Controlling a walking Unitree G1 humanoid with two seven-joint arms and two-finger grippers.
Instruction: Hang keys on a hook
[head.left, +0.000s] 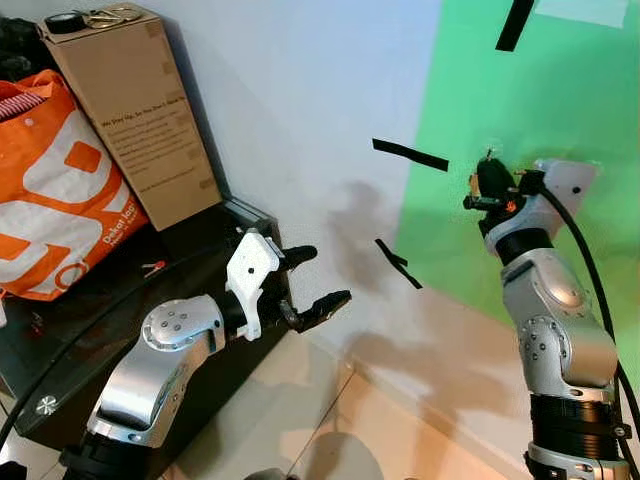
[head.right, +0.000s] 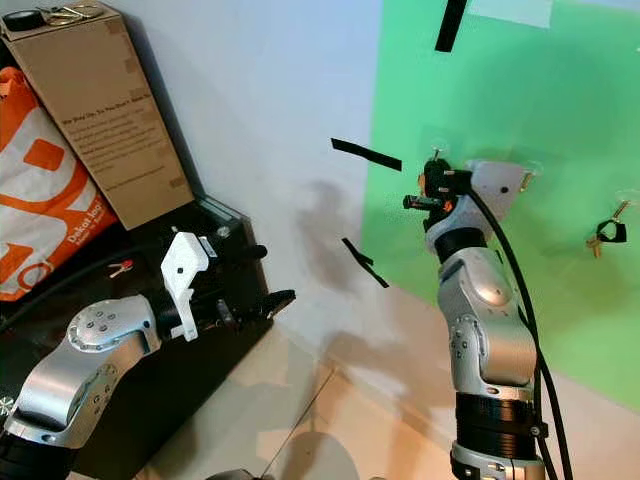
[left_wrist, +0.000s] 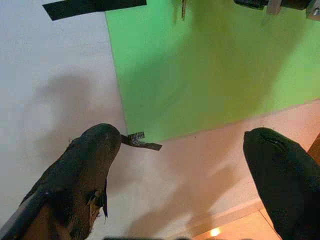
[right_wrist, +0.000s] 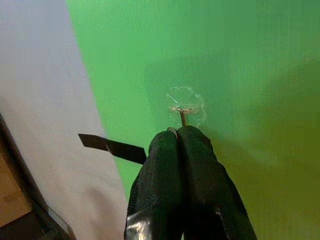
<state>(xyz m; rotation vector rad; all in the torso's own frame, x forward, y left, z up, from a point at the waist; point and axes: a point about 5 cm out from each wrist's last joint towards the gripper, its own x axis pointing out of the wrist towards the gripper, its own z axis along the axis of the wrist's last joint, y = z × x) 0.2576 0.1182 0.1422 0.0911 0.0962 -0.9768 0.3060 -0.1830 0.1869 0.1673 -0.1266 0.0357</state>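
Observation:
A clear plastic hook (right_wrist: 184, 104) is stuck on the green panel (head.right: 560, 90) on the wall. My right gripper (head.left: 489, 178) is raised against that panel, its fingers (right_wrist: 172, 165) pressed shut just below the hook. A thin metal piece of the hook reaches down to the fingertips. In the left wrist view a key (left_wrist: 183, 8) dangles beside the right gripper. My left gripper (head.left: 322, 276) hangs lower and to the left, near the white wall, open and holding nothing.
Another hook farther right on the panel carries a dark key bundle (head.right: 605, 233). Black tape strips (head.left: 410, 155) mark the wall. At the left, a cardboard box (head.left: 130, 110) and an orange bag (head.left: 55, 200) stand on a dark glass table (head.left: 60, 340). Tiled floor lies below.

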